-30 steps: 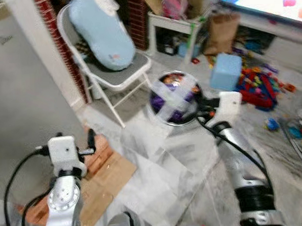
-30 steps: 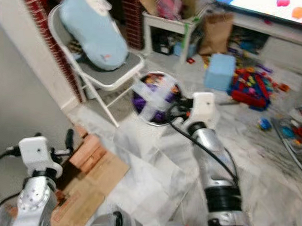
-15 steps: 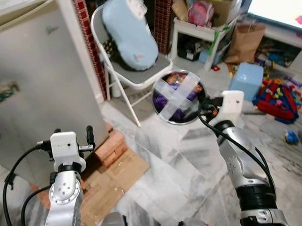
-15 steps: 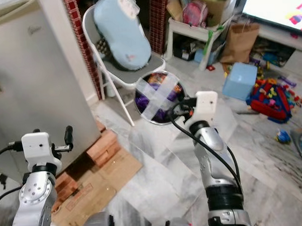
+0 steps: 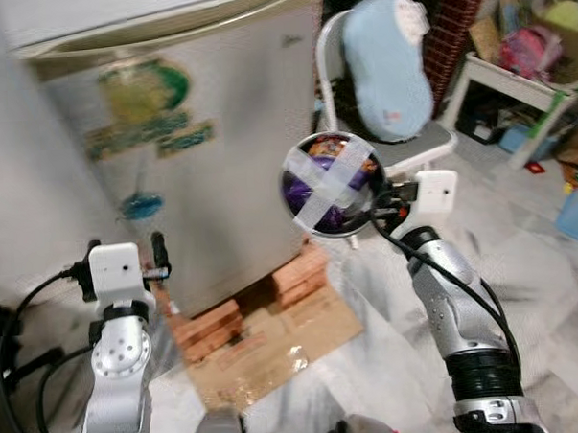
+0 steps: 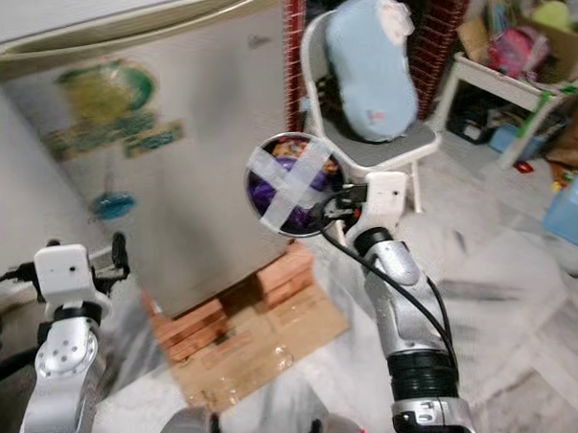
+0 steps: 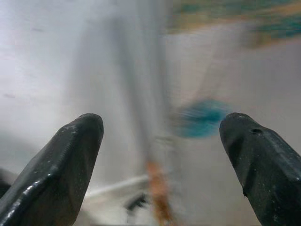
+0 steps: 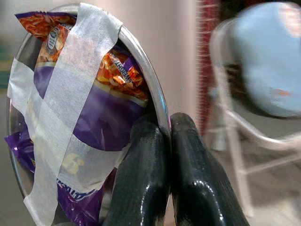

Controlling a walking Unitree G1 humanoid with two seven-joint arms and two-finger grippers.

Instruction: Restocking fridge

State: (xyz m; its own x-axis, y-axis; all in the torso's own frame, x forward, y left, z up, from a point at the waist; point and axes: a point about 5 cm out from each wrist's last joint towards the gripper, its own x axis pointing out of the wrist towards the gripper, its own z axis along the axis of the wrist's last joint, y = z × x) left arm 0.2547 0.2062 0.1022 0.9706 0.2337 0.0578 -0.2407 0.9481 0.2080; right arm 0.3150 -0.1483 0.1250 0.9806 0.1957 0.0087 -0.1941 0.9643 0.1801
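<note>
Ahead: shut fridge (image 5: 170, 135) on bricks (image 5: 264, 299), cardboard (image 5: 275, 346) below, chair (image 5: 401, 144) beside. Right gripper (image 8: 162, 141) jaws clamped on taped bowl (image 5: 328, 184) rim, raised before fridge. Left gripper (image 7: 162, 155) jaws spread, empty.

- The purple snack bag (image 8: 94, 117) inside the taped bowl (image 8: 157, 101) carries a small round logo near its top, too blurred to read.
- Lower on the same bag, behind the tape, stand large pale characters, seemingly a digit, not readable.
- The fridge door (image 6: 201, 182) bears green and yellow stickers (image 6: 107, 109); any lettering on them is blurred beyond reading.
</note>
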